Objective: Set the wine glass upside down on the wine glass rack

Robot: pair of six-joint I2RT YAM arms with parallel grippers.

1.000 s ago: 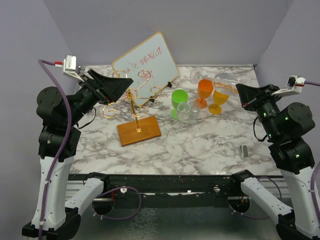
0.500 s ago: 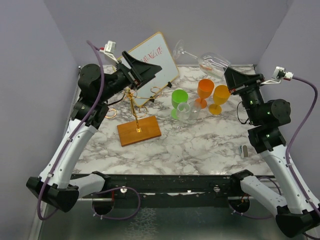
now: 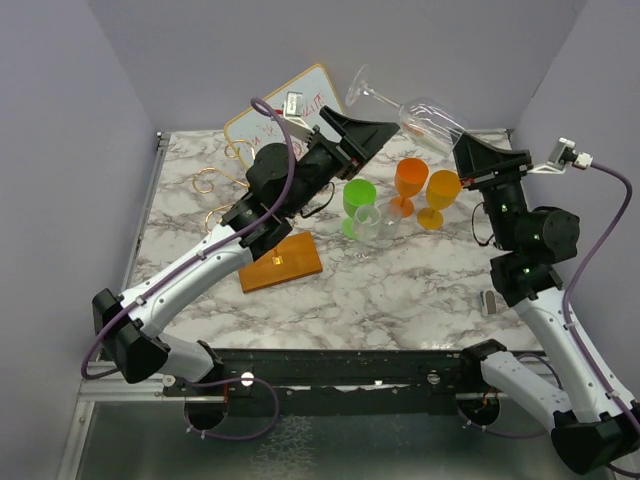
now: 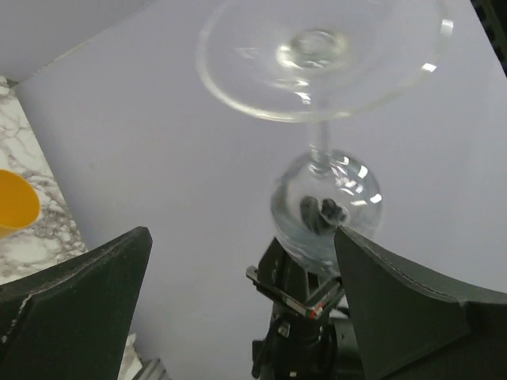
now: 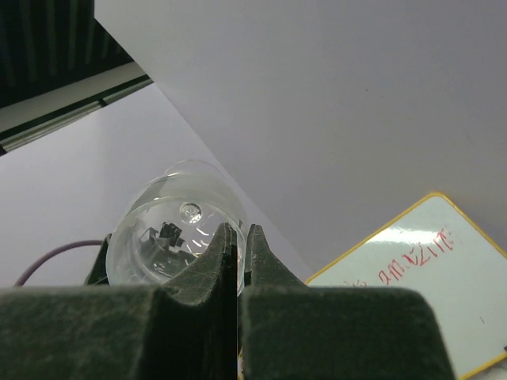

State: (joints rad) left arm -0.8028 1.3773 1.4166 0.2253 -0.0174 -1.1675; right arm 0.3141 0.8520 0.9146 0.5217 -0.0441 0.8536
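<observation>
A clear wine glass point(image 3: 432, 120) hangs in the air at the back right, tilted, with its foot point(image 3: 360, 86) pointing left. My right gripper point(image 3: 460, 143) is shut on the rim of its bowl; the right wrist view shows the fingers point(image 5: 226, 253) pinching the glass wall point(image 5: 166, 229). My left gripper point(image 3: 372, 136) is wide open and empty, just left of and below the glass. In the left wrist view the foot point(image 4: 317, 55), stem and bowl point(image 4: 325, 206) face me above the open fingers point(image 4: 71, 309). The rack's wooden base point(image 3: 280, 262) and some gold curls point(image 3: 208, 183) show; my left arm hides the post.
A tilted whiteboard point(image 3: 285, 105) stands at the back. Green point(image 3: 359, 195), orange point(image 3: 410, 178) and yellow point(image 3: 440, 192) glasses stand at centre right, with a clear glass point(image 3: 376, 225) in front of them. A small grey object point(image 3: 489, 301) lies at the right.
My left arm has swung from the rack across to the right, up to the glass. My right gripper has lifted the glass a little higher.
</observation>
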